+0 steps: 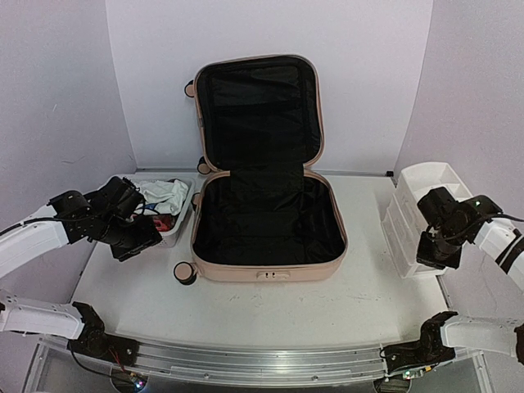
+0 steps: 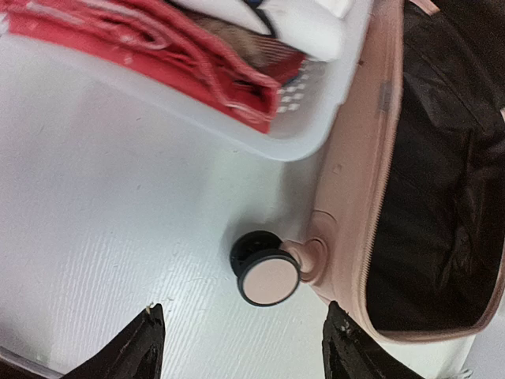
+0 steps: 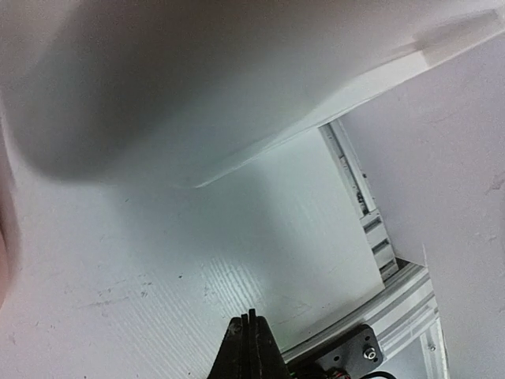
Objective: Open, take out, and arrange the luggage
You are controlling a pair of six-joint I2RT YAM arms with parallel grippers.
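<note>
The left gripper point(image 2: 245, 351) is held open, with nothing between its fingers, and hangs over bare bench point(image 1: 327, 303) just off the luggage's front-left corner. A wheel point(image 2: 268, 278) at that corner lies directly ahead of it. The right gripper point(image 3: 251, 347) is closed on nothing, low beside the organizer point(image 1: 409, 213), well to the right of the luggage.

The luggage point(image 1: 262, 274) lies open in the middle of the bench, its lid point(image 1: 258, 106) propped upright at the back; only black lining can be made out inside.

Trouble is most likely at the left. The basket point(image 2: 316, 118), filled with clothes including a red cloth point(image 2: 158, 47), sits just beside the luggage's left wall. If the open fingers are lowered there, the wheel or the basket rim could be caught and the luggage swivelled or the basket shoved.

On the right, the organizer stands near the bench edge. It could be nudged off by a sideways sweep of the shut fingers.

Open room is found in front of the luggage, toward the near edge.
</note>
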